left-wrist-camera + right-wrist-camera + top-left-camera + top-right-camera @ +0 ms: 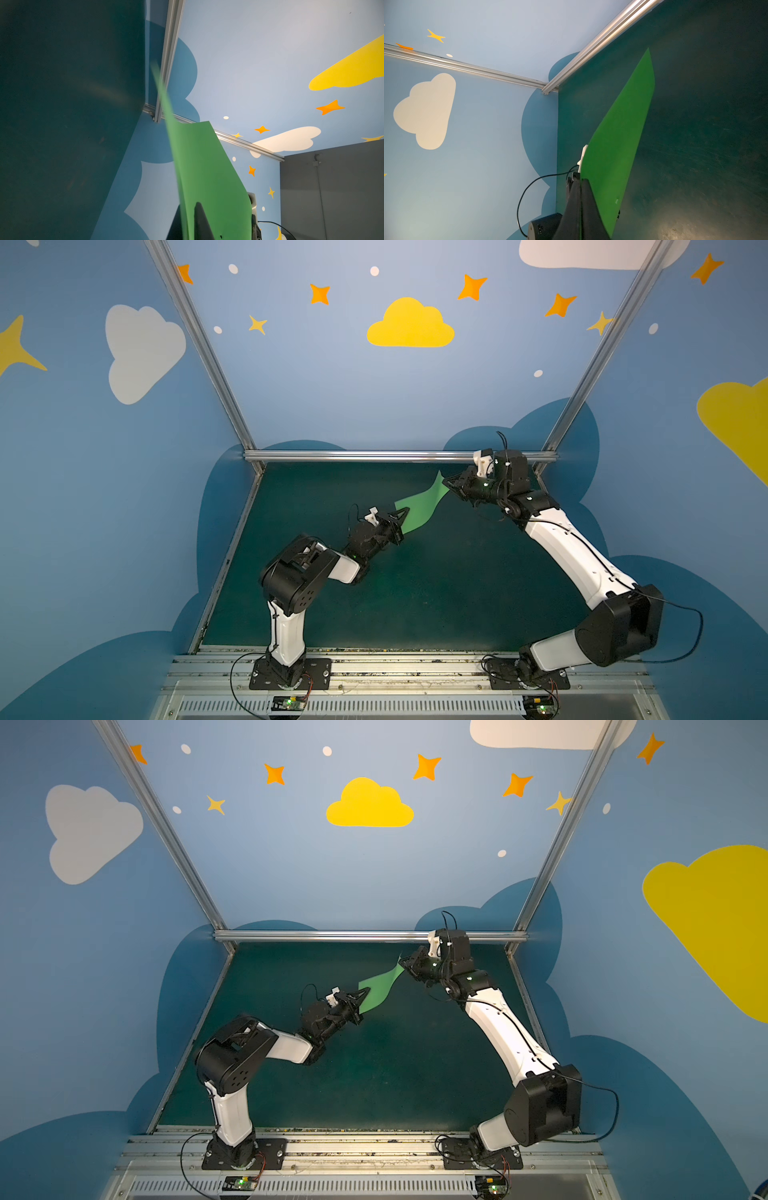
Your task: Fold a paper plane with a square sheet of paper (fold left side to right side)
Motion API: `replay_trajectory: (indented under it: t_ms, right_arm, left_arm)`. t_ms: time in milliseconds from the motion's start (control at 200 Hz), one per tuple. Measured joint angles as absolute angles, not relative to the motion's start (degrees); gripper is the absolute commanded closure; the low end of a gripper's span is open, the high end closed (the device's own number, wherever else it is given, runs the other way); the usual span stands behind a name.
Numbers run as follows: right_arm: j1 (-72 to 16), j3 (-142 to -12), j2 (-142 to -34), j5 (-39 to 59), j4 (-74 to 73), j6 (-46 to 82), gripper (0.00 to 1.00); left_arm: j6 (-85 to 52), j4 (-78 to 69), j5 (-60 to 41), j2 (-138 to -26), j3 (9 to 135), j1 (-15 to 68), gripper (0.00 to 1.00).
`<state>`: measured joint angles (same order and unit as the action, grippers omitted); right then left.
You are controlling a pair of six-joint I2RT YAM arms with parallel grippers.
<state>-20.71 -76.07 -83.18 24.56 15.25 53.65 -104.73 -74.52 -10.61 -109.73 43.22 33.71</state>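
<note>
Bright green and unmarked, the sheet (419,508) (380,990) hangs in the air above the mat (415,593) (374,1073), over the mat's far half and a little to the right of its middle. It is not flat. It bows and twists along its length, and no part of it can be seen touching the mat.

Its near end sits in the left gripper (401,519) (363,999), which is closed on it. In the left wrist view the sheet (207,176) passes between the two dark fingers (200,222) of that gripper (188,209) and runs away edge-on, thinning to a blurred strip.

Its far end is pinched by the right gripper (451,485) (409,967), which is also closed on it, higher over the mat and close to the mat's far edge. In the right wrist view the sheet (618,135) leaves that gripper (581,185) as a broad curved band tapering to a point. In both top views a pointed corner rises just beside the right gripper.

Both arms reach in from the mat's near edge, where their bases are bolted. The left arm is bent low over the mat's left half, and the right arm stretches long over the right half. A silver rail (374,456) (332,936) runs along the mat's far edge, with blue walls (332,385) painted with clouds and stars rising around it.
</note>
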Motion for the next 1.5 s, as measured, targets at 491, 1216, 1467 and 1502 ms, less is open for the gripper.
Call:
replay_trajectory:
  t_ms: [491, 1216, 1467, 1502]
  right_arm:
    - [-15.25, -45.12, -67.00, 23.81, 17.82, 46.15, 0.30]
    - [-20.93, -45.65, -86.91, 37.78, 11.03, 36.40, 0.85]
    - [-27.07, -49.69, -95.35, 37.17, 8.99, 37.74, 0.98]
    - [-27.86, -50.19, -95.77, 36.99, 8.75, 37.98, 0.98]
  left_arm:
    - [-78.91, -34.44, -28.36, -102.48, 46.87, 29.71, 0.96]
    - [-42.41, 34.92, -1.63, -96.66, 66.94, 37.50, 0.96]
    - [-42.37, 43.64, 0.54, -98.56, 74.46, 37.52, 0.96]
    - [-42.37, 44.05, 1.21, -98.56, 75.20, 37.52, 0.96]
